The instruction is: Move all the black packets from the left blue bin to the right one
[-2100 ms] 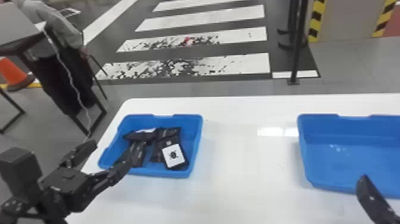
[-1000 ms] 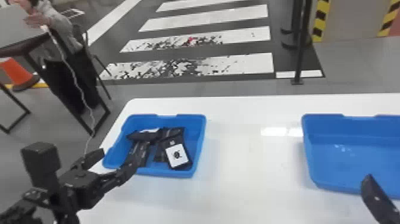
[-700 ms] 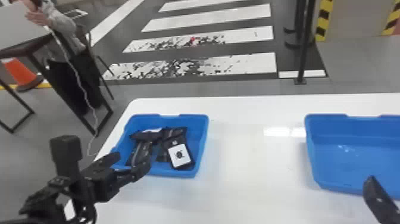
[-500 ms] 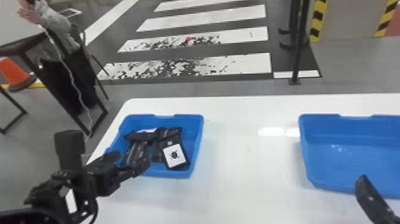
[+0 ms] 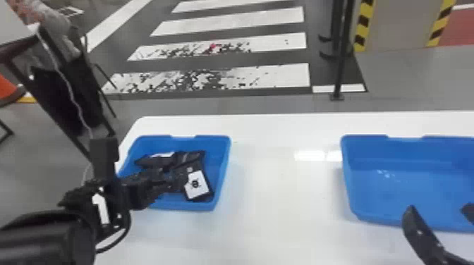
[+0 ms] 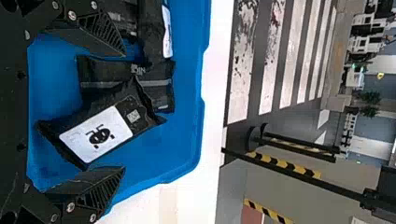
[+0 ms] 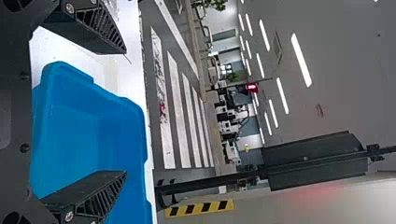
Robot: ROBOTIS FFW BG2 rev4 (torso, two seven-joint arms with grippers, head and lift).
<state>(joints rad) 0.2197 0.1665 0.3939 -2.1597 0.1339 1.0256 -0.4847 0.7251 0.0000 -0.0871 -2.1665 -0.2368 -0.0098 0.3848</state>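
My left gripper point(image 5: 171, 181) is over the left blue bin point(image 5: 223, 169), well above the black packets, with its fingers apart. One packet with a white label point(image 5: 197, 185) lies at the bin's right side; another black packet point(image 5: 151, 161) lies behind. In the left wrist view, the labelled packet point(image 6: 93, 135) shows between the fingers of the open left gripper point(image 6: 124, 111), not held, beside a packet with a grey stripe point(image 6: 107, 74). My right gripper point(image 5: 439, 213) is parked open at the near side of the right blue bin point(image 5: 363, 211); the right wrist view shows this gripper point(image 7: 125, 112) holding nothing.
Both bins stand on a white table point(image 5: 282, 211), with a wide stretch of tabletop between them. Beyond the far edge are the striped floor and a black post point(image 5: 340, 67). A dark-framed table point(image 5: 21, 38) is at the far left.
My left gripper has moved right, farther over the left bin and its packets. The head view has shifted slightly. The right gripper has stayed nearly in place.
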